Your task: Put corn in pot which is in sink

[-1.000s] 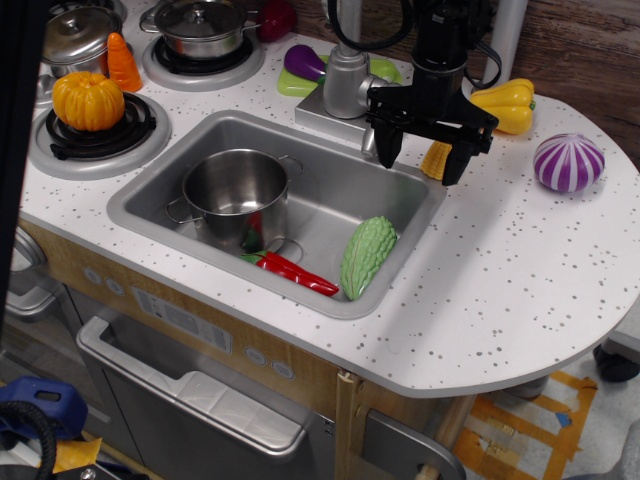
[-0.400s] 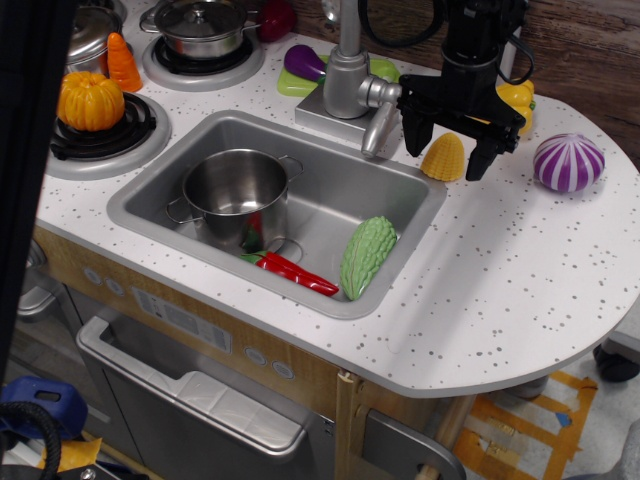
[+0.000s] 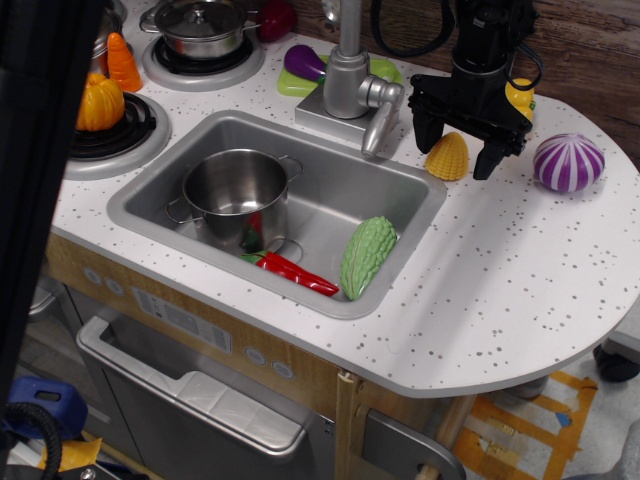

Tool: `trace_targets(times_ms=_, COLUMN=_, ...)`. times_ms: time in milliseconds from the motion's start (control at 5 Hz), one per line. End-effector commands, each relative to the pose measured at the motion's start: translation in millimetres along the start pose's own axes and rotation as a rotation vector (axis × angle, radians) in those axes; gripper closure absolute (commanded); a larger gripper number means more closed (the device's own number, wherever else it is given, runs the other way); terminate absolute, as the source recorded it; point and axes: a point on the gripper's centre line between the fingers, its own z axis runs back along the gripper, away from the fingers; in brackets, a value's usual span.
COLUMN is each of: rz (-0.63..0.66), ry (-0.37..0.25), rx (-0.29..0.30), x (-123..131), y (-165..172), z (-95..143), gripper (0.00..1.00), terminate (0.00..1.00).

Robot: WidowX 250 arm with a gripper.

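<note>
The corn [image 3: 449,157], a small yellow bumpy cone, lies on the white speckled counter just right of the sink [image 3: 385,190]. My black gripper [image 3: 459,150] hangs open right over it, one finger on each side, not closed on it. The shiny steel pot [image 3: 234,190] with two loop handles stands lidless in the left part of the grey sink, well left of my gripper.
The sink also holds a green bumpy gourd [image 3: 366,256] and a red chili [image 3: 293,271]. The grey faucet [image 3: 350,78] stands just left of my gripper. A yellow pepper [image 3: 520,97] and a purple striped vegetable [image 3: 567,162] lie to its right. Lidded pots, a pumpkin [image 3: 98,103] and a carrot [image 3: 123,60] are on the stove.
My open gripper has moved right from the sink's back edge and settled around the corn. The corn has shifted slightly right. A dark shape at the left edge has widened.
</note>
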Motion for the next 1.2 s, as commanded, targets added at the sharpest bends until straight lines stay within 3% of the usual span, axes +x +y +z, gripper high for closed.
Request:
trace_targets(times_ms=0, rz=-0.003, ry=-0.09, rx=-0.02, x=20.8, y=5.1, z=13.5, gripper=0.0, terminate=0.0)
trace_targets(times_ms=200, rz=-0.005, ry=-0.113, rx=-0.014, x=22.0, y=7.5, z=7.6, gripper=0.0, terminate=0.0)
trace_targets(times_ms=600, rz=0.033, ry=-0.13, rx=-0.063, x=26.2, y=10.8, z=2.7, gripper=0.0, terminate=0.0)
trace_targets(times_ms=800, rz=0.045, ry=-0.134, rx=-0.077, x=25.8, y=11.7, z=1.1, gripper=1.0, terminate=0.0)
trace_targets(times_ms=1000, rz=0.051, ry=-0.123, rx=-0.055, x=22.6, y=14.6, z=5.4, gripper=1.0, terminate=0.0)
